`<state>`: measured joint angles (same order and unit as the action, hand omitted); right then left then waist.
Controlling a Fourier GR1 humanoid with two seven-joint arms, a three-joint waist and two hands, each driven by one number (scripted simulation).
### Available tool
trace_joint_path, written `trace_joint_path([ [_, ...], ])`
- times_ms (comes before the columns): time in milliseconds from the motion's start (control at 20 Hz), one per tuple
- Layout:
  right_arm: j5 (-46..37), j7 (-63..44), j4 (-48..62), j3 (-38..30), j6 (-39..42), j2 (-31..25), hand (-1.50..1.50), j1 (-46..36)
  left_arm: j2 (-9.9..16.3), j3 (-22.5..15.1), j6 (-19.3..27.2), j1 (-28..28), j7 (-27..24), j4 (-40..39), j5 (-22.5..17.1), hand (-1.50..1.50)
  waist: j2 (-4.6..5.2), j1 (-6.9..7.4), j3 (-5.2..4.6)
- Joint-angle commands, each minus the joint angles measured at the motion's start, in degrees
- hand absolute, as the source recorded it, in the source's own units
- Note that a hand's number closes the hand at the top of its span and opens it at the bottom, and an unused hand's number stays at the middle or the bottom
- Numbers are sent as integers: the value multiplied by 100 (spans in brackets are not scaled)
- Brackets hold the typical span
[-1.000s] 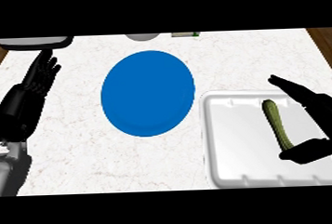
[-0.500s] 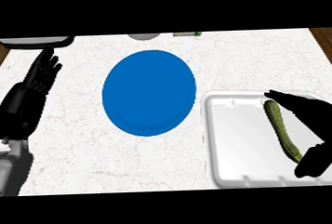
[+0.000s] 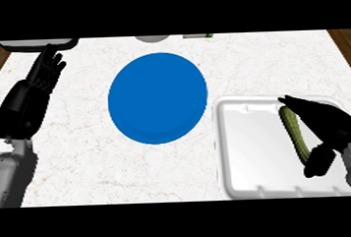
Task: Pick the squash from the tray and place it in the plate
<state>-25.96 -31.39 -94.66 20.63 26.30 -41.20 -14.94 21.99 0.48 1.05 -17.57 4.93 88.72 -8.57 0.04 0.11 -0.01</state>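
Note:
A long green squash (image 3: 293, 130) lies lengthwise in the right part of the white tray (image 3: 252, 152), at the lower right of the head view. My right hand (image 3: 330, 127) lies over the squash's right side with straight fingers pointing up-left and the thumb (image 3: 318, 160) hanging by its near end, so the hand is open. The squash's near end and right flank are hidden under the thumb and fingers. The blue plate (image 3: 157, 97) sits left of the tray, with nothing on it. My left hand (image 3: 34, 93) rests open at the left edge, fingers up.
A grey round object (image 3: 152, 38) and a small green item (image 3: 195, 35) sit at the counter's far edge. A pale container (image 3: 38, 44) is at the far left corner. Wooden strips (image 3: 346, 43) border the counter's sides.
My right hand has shifted left and closer over the tray, from beside the squash to lying on top of it. The left hand has moved slightly forward; the plate and tray have stayed put.

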Motion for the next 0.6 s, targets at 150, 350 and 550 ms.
trace_joint_path([
  [150,-647,233,681,-284,189,373,-150,-7,-280,-110,38,512,51,594,369,0,-6,14,2],
  [350,-1023,778,1157,-364,81,556,-150,150,-212,246,-226,239,111,284,191,0,-2,4,2],
  [550,-1269,875,1245,-285,164,816,-150,195,-85,521,-560,86,104,61,1,0,-1,-5,1],
])
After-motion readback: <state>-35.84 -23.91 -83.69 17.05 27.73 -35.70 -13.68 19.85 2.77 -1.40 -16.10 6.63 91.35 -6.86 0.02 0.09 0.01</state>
